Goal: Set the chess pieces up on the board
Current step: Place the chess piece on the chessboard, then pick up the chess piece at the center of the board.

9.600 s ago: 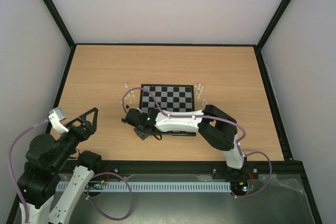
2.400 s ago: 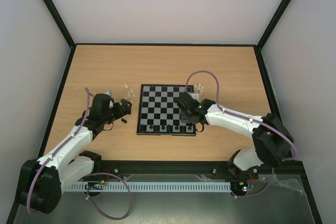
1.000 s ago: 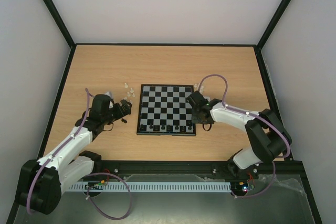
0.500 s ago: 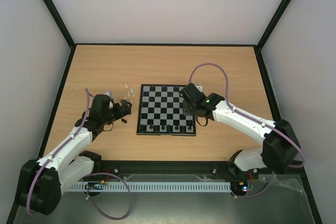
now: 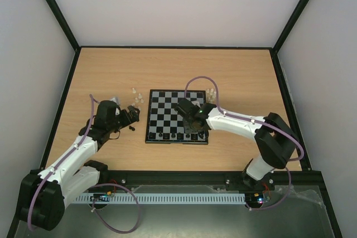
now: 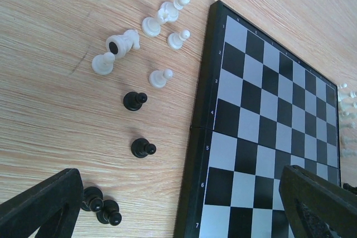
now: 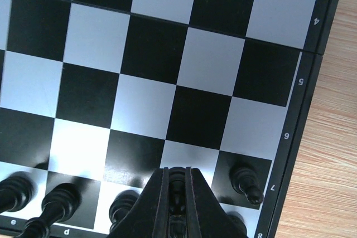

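The board (image 5: pixel 167 107) lies mid-table and also shows in the left wrist view (image 6: pixel 268 82) and the right wrist view (image 7: pixel 150 43). My right gripper (image 5: pixel 192 125) hangs over its near right part, shut on a black piece (image 7: pixel 176 190), just above the row marked 7. A black pawn (image 7: pixel 245 183) stands one square to the right, and more black pieces (image 7: pixel 56 204) fill the nearest row. My left gripper (image 6: pixel 178 215) is open and empty by the board's left edge. Loose black pawns (image 6: pixel 134 100) and whitish pieces (image 6: pixel 162 18) lie on the wood there.
More whitish pieces (image 5: pixel 211 93) cluster off the board's far right corner. Two black pawns (image 6: pixel 101 207) stand close to my left finger (image 6: pixel 44 204). Dark rails and grey walls enclose the wooden table (image 5: pixel 100 71).
My right gripper has moved from the board's right edge leftward and toward the near rows, holding a black piece. The left arm has not moved in the last second.
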Controlling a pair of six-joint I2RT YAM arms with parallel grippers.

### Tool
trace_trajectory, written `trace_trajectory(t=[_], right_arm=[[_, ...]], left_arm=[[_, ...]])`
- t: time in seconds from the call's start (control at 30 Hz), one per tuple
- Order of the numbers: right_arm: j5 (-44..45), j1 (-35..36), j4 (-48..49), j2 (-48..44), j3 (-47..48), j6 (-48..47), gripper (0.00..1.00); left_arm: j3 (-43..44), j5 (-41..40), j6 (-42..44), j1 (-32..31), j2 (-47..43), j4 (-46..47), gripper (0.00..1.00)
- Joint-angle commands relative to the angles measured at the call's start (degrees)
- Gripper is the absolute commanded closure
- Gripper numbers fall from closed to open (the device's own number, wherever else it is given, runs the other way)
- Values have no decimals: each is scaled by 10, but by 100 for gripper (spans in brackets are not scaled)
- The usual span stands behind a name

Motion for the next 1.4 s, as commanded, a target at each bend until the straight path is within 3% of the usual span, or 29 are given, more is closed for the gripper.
trace_trajectory(t=[0.0, 0.4, 0.57, 0.8, 1.0, 1.37], right_arm=[[7, 3, -22, 17, -2, 10, 99], [4, 4, -9, 42, -17, 12, 98], [2, 3, -9, 39, -21, 12, 85], [5, 3, -9, 13, -15, 13, 77], [77, -3, -41, -64, 10, 21, 68], [14, -242, 9, -135, -112, -16, 66]], left_arm=[[-5, -2, 4, -1, -8, -4, 1], [-7, -2, 5, 0, -4, -1, 1], [-8, -2, 5, 1, -2, 2, 1], [-8, -1, 4, 1, -4, 1, 1], [-7, -1, 5, 1, -5, -1, 1], [-13, 18, -7, 2, 0, 12, 1]])
